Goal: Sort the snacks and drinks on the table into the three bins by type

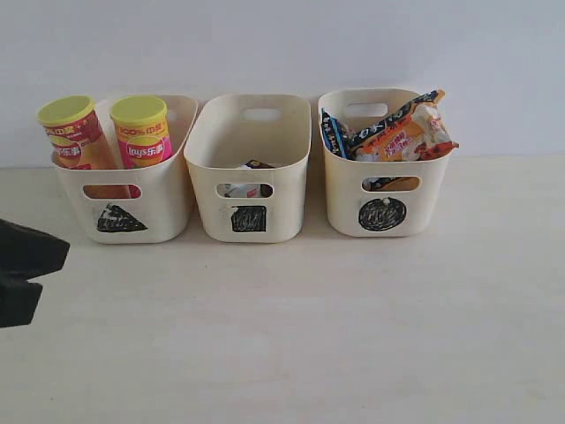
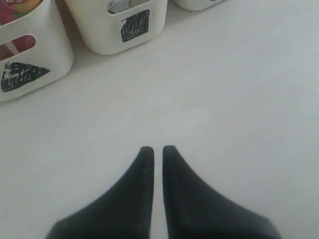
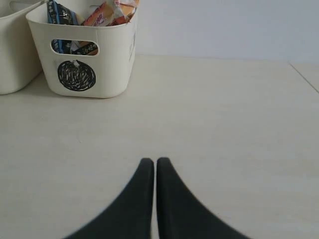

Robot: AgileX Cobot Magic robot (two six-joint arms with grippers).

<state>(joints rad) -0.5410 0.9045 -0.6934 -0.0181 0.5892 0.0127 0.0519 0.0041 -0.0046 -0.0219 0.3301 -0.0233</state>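
The chip cans [image 1: 143,141] stood in the left bin [image 1: 168,203], the cartons [image 1: 240,190] in the middle bin [image 1: 291,177], the foil bags [image 1: 402,132] in the right bin [image 1: 344,203]. The left gripper [image 2: 157,149] and the right gripper [image 3: 155,160] were closed, holding nothing.

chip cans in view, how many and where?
2. Both stand in the triangle bin: the orange-red can on its left, the pink can on its right. The inside of the square bin is mostly hidden.

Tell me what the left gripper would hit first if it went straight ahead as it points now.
The shut left gripper faces bare table; beyond it, probably the square-marked bin, near one corner, though depth is unclear.
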